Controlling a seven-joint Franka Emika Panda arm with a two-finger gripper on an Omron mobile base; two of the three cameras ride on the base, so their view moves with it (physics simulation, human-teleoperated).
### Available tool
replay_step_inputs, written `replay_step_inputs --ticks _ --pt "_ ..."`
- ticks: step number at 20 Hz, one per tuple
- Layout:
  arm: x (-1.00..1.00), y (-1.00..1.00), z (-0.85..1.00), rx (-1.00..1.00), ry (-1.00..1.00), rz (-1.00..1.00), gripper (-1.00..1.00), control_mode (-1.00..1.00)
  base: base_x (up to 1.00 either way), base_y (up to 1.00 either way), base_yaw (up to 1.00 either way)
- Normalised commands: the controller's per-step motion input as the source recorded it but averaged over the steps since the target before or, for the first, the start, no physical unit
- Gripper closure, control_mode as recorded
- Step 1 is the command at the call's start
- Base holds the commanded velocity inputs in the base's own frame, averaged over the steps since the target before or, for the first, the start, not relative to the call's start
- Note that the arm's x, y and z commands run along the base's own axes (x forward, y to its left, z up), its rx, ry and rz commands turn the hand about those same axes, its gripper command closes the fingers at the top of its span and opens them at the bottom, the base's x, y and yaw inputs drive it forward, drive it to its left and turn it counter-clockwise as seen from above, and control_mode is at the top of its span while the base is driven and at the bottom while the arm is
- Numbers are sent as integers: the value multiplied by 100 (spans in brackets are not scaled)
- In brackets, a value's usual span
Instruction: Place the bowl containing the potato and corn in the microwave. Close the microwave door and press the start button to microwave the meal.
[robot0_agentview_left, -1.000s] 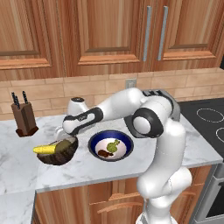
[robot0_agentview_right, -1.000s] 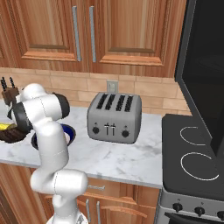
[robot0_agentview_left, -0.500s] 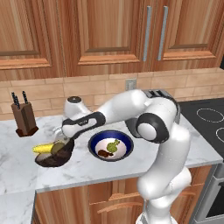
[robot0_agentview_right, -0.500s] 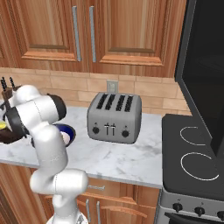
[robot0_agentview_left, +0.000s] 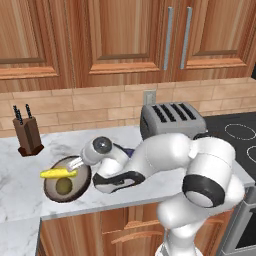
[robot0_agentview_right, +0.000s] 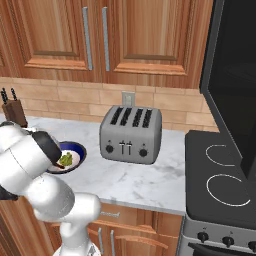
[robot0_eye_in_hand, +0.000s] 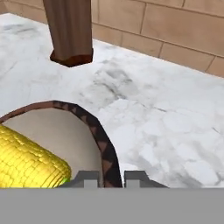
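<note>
The dark wooden bowl (robot0_agentview_left: 51, 193) sits near the counter's front left, tipped a little toward the camera. Across it lies the yellow corn (robot0_agentview_left: 58, 173), with the olive potato (robot0_agentview_left: 64, 186) below it. My gripper (robot0_agentview_left: 79, 162) reaches in from the right and is shut on the bowl's right rim. In the hand view the patterned rim (robot0_eye_in_hand: 94, 127) runs between my fingertips, gripper (robot0_eye_in_hand: 111, 177), with the corn (robot0_eye_in_hand: 26, 164) to its left. The microwave door (robot0_agentview_right: 235, 75), dark glass in a grey frame, stands open above the stove; the microwave's inside is out of view.
A knife block (robot0_agentview_left: 29, 136) stands at the back left, close behind the bowl (robot0_eye_in_hand: 70, 30). A blue-rimmed bowl (robot0_agentview_right: 77, 150) with food bits sits beside my arm. The toaster (robot0_agentview_right: 131, 135) is mid-counter, and the stove (robot0_agentview_right: 220, 185) is on the right.
The jaws have closed onto the bowl's rim. My arm has dropped lower over the counter and now covers the blue-rimmed bowl in the left base view.
</note>
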Motion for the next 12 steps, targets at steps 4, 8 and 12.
replay_step_inputs --ticks 4,8,12 --pt "-30 -86 86 59 -24 0 100 -100 0 0 0" --pt "-17 -80 100 61 -8 3 100 -100 0 0 0" --pt "-17 -52 100 41 0 1 100 -100 0 0 0"
